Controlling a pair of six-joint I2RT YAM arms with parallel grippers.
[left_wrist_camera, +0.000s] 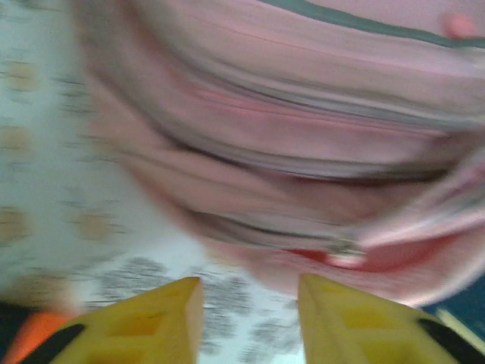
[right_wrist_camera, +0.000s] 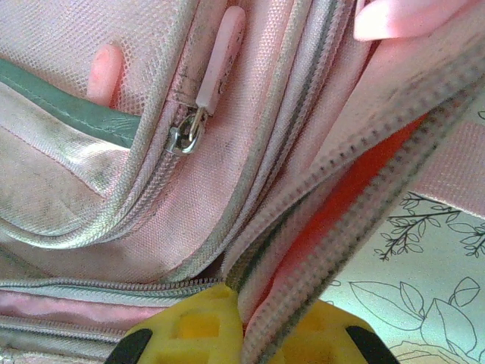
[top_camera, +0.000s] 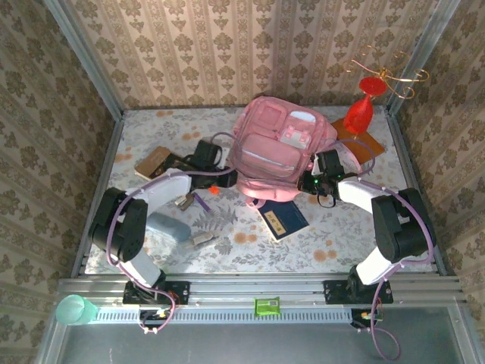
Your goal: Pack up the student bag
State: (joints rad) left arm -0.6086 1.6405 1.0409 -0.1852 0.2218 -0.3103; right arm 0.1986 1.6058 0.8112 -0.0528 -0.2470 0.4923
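Our right pincer (right_wrist_camera: pixel 254 318) pinches the open zip edge of the student bag (right_wrist_camera: pixel 151 220), red lining just beyond, contents hidden. Our left pincer (left_wrist_camera: pixel 248 292) stands parted and empty, bag just ahead.

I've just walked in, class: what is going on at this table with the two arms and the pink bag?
Two robot arms are working on the pink student bag in the middle of the table. The right claw is shut on the zip edge of the bag's open mouth. The left claw hovers open and empty by the bag's lower front. A blue booklet and a pale blue case lie on the table, not yet packed.
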